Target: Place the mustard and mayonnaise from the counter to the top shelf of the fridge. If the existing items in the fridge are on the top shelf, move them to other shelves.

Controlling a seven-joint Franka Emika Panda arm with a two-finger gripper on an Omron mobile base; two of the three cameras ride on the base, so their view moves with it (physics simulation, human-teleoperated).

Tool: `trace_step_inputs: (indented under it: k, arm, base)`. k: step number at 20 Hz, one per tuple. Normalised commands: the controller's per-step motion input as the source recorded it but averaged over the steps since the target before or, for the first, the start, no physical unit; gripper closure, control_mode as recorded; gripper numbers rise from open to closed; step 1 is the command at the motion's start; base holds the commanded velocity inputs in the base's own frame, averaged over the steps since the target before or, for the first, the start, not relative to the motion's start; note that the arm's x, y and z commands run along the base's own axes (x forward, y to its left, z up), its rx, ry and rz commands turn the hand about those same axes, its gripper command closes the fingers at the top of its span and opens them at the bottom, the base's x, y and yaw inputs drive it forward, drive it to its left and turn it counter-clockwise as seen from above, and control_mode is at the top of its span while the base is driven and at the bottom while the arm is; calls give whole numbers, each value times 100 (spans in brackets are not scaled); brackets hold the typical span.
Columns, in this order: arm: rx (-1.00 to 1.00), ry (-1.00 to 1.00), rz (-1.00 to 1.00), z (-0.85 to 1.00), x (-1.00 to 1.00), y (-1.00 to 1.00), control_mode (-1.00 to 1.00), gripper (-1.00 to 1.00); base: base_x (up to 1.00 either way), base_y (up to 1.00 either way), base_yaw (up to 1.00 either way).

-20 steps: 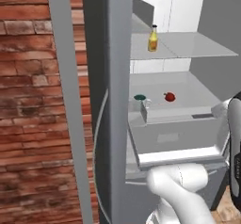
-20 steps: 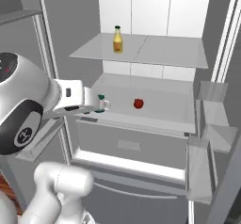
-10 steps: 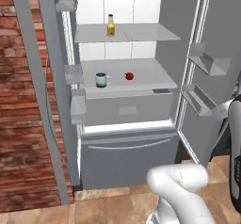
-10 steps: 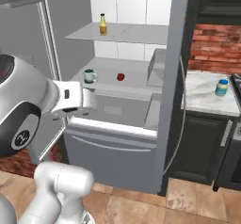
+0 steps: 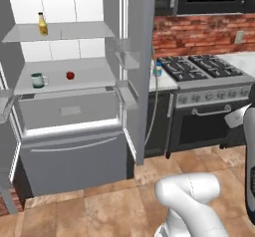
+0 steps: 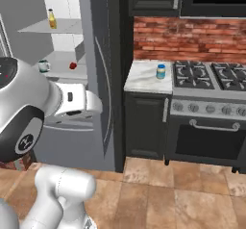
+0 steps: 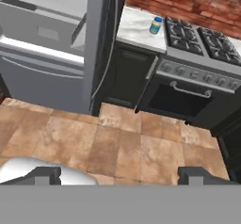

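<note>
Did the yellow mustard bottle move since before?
No. The mustard stands at the left end of the top shelf, above the mug, as before. The camera moved instead.

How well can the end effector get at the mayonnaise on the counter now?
Probably not yet: the open end effector hangs over the floor, well short of the mayonnaise, though nothing blocks the jar on the counter.

A: Can you read any writing from where you are?

B: No. I find no legible words or numbers. The mayonnaise (image 6: 161, 71) jar's blue label and the mustard (image 5: 43, 24) bottle's label are too small to read.
</note>
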Motion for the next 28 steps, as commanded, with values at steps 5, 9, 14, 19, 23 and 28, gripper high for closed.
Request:
trace_step_inputs:
  k: [5,9,14,19,23,28]
  arm:
    - [0,0,0,0,0,0,100,-100]
    - [0,0,0,0,0,0,100,-100]
    - [0,0,0,0,0,0,100,-100]
    - [0,0,0,0,0,0,100,-100]
    - [0,0,0,0,0,0,100,-100]
    - [0,0,0,0,0,0,100,-100]
  base:
    - [74,-97,-21]
    - [100,-49,3]
    - [100,-21,10]
    - [95,-4,7]
    - [63,0,4]
    - [42,-2,9]
